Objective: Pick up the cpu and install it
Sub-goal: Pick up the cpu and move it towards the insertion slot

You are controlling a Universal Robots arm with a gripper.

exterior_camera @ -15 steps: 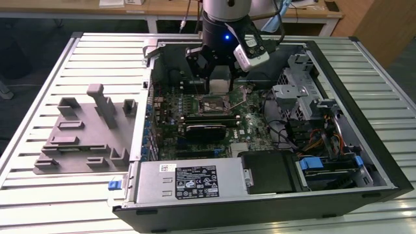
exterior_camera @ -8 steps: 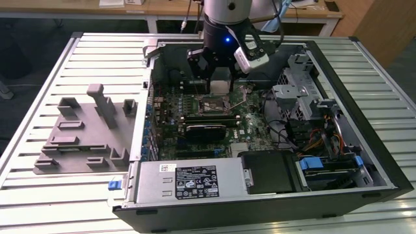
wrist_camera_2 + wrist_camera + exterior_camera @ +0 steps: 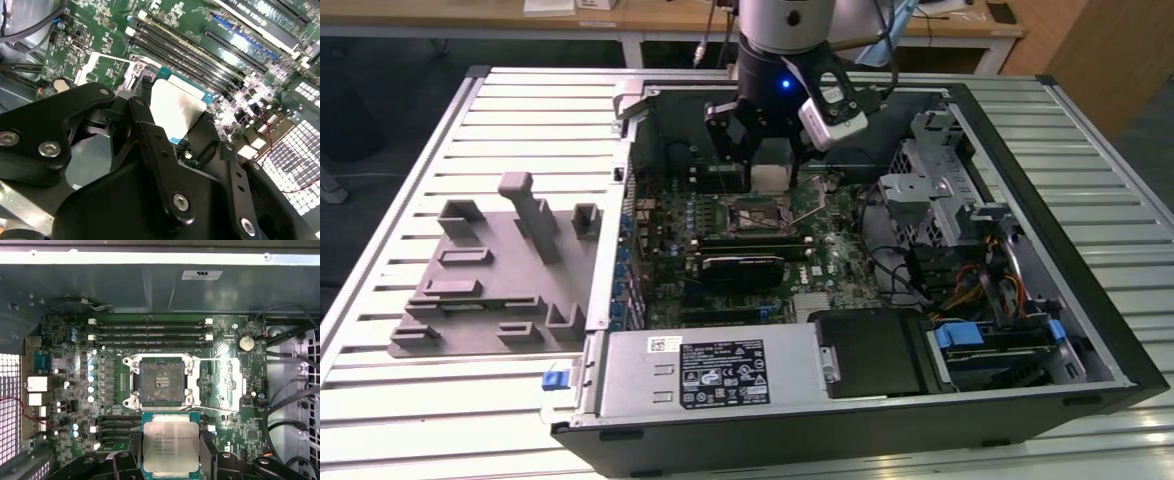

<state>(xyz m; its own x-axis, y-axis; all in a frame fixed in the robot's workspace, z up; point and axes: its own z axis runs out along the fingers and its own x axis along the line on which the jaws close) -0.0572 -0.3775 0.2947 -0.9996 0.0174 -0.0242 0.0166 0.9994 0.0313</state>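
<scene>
- The computer case (image 3: 854, 450) is seen lying open, with the arm (image 3: 781, 30) above it cut off at twelve o'clock in the exterior view.
- The motherboard (image 3: 225, 340) is partly hidden by the gripper (image 3: 170, 455) in both wrist views.
- The socket (image 3: 161, 382) is seen open, its contacts uncovered.
- The cpu (image 3: 170, 445) is clamped by two opposite edges between widely parted jaws. In the exterior view it is at twelve o'clock from the socket. The board is not touched.
</scene>
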